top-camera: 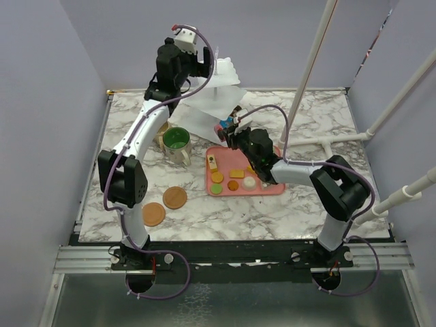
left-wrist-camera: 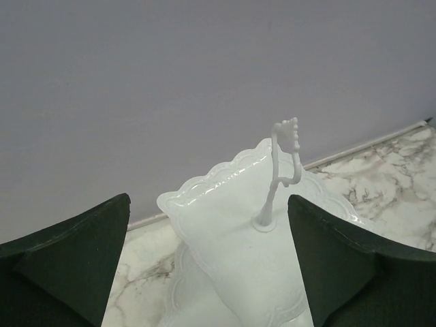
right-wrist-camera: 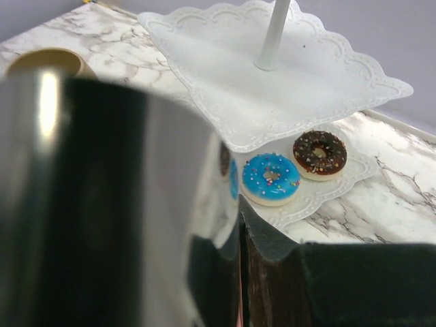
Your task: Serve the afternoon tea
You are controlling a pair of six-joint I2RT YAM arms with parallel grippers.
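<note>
The white three-tier stand (top-camera: 219, 92) stands at the back middle. My left gripper (top-camera: 194, 63) is open high above it. In the left wrist view the top tier (left-wrist-camera: 231, 238) and its loop handle (left-wrist-camera: 283, 153) lie between the spread fingers, and the gripper (left-wrist-camera: 209, 201) holds nothing. My right gripper (top-camera: 235, 134) is at the stand's bottom tier, shut (right-wrist-camera: 240, 225) on shiny tongs (right-wrist-camera: 136, 204). A blue donut (right-wrist-camera: 271, 178) and a chocolate donut (right-wrist-camera: 320, 152) lie on the bottom tier. The green-inside mug (top-camera: 177, 142) is left of the stand. The beige mug (top-camera: 161, 129) is partly hidden behind my left arm.
A pink tray (top-camera: 272, 189) with several small pastries lies in front of the stand under my right arm. Two round wooden coasters (top-camera: 175, 197) (top-camera: 153, 214) lie at the front left. White poles (top-camera: 306, 75) rise at the right. Walls close in the table at the back and sides.
</note>
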